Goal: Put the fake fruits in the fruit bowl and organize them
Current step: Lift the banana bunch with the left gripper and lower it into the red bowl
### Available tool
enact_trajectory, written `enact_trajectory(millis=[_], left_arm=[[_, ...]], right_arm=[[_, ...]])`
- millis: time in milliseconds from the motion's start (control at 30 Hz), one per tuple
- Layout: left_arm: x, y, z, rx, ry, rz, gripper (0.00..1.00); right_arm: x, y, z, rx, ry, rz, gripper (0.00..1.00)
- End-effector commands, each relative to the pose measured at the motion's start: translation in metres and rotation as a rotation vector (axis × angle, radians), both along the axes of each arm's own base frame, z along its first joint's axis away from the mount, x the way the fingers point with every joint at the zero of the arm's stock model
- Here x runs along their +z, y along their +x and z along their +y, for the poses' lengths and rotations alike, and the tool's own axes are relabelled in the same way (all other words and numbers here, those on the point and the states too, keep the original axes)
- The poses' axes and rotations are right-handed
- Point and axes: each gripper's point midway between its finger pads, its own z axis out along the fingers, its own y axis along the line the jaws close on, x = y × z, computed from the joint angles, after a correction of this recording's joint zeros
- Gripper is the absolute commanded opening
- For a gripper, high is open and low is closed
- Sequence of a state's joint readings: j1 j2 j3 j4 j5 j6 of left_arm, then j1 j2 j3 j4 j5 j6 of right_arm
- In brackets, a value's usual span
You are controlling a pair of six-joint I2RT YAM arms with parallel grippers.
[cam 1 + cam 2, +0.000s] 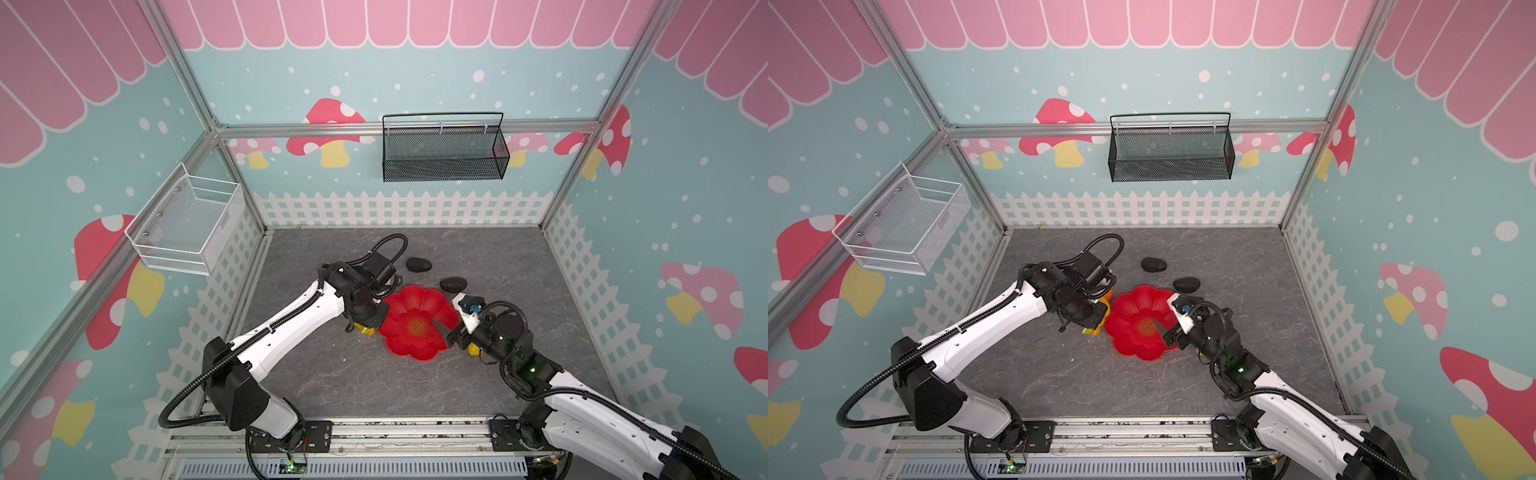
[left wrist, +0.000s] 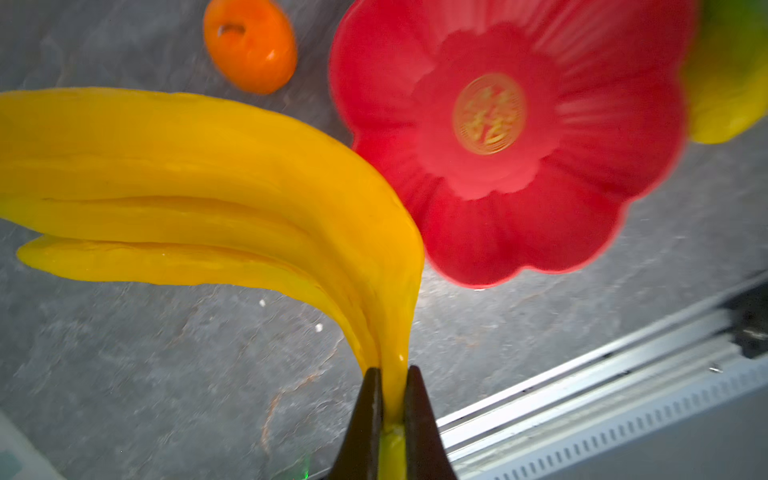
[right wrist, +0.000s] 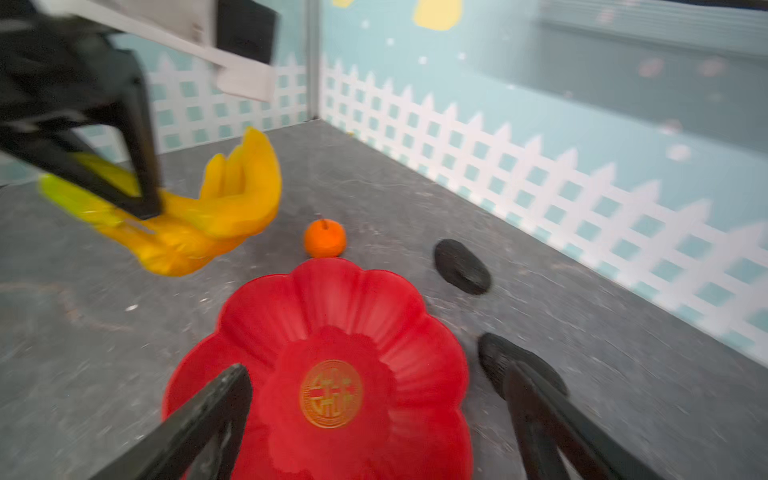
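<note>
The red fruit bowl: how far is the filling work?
Nothing is done: the fruit bowl is empty. In hand: the left end effector grips the banana bunch by its stem, beside the bowl. Left: the orange ball, both dark ovals and the green-yellow fruit lie outside. The right end effector is open.

Left gripper was clamped on the stem end of the banana bunch, jaws w/ only the yellow stem between them. The bunch fanned out above the grey table, just left of the red fruit bowl, whose gold centre showed. Small orange ball sat on the table, far-left of the bowl. A blurry green-and-yellow fruit was at the bowl's right rim; touching or not, couldn't tell. Metal rail ran along the near edge.
</note>
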State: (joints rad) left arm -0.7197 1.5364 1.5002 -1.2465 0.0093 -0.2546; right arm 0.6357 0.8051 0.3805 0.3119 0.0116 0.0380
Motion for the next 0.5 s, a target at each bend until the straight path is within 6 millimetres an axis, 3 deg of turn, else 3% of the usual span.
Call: enact_trajectory(millis=[0, 133, 233, 467], left_arm=[[0.013, -0.012, -0.042, -0.068, -0.109, 0.078, 0.00], [0.011, -0.020, -0.089, -0.175, -0.124, 0.145, 0.00], [0.004, -0.021, -0.113, -0.230, -0.103, 0.178, 0.00], [-0.023, -0.030, -0.135, -0.274, -0.047, 0.265, 0.00]], right_arm=[[-0.006, 0.018, -0.045, -0.201, 0.087, 0.078, 0.98], [-0.006, 0.019, -0.062, -0.267, 0.115, 0.100, 0.98], [-0.005, 0.018, -0.070, -0.304, 0.118, 0.088, 0.98], [0.000, 0.017, -0.087, -0.375, 0.141, 0.065, 0.98]])
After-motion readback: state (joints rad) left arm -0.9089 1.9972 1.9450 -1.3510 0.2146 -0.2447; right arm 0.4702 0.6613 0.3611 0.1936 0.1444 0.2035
